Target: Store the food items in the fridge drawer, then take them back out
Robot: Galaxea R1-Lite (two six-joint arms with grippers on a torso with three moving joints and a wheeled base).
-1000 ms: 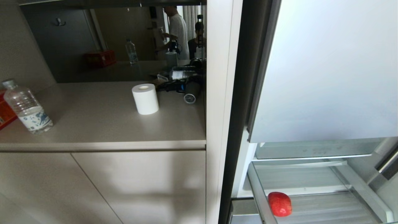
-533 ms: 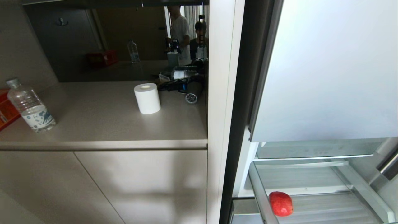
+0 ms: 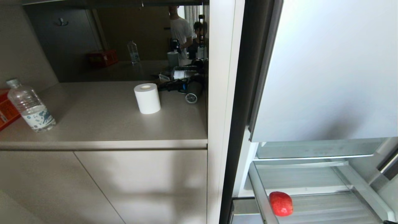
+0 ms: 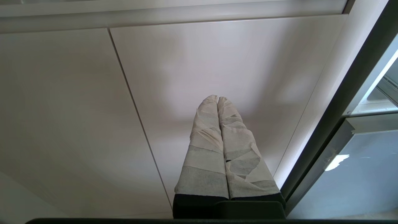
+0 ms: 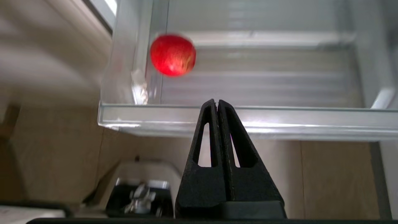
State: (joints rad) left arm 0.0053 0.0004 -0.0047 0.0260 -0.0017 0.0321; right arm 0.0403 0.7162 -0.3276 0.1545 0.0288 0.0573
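Fingers of right gripper (image 5: 216,102) pressed together, empty, just before the fridge drawer (image 5: 236,119) front lip. Red apple (image 3: 280,203) lies inside drawer, near its left wall. Left gripper (image 4: 217,99) closed, facing cabinet door (image 4: 199,62).

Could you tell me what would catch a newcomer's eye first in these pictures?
The red apple stands out, lying alone at the left end of the pulled-out clear fridge drawer. On the beige counter left of the fridge stand a white paper roll and a water bottle. The right gripper, jaws shut, points at the drawer's front lip.
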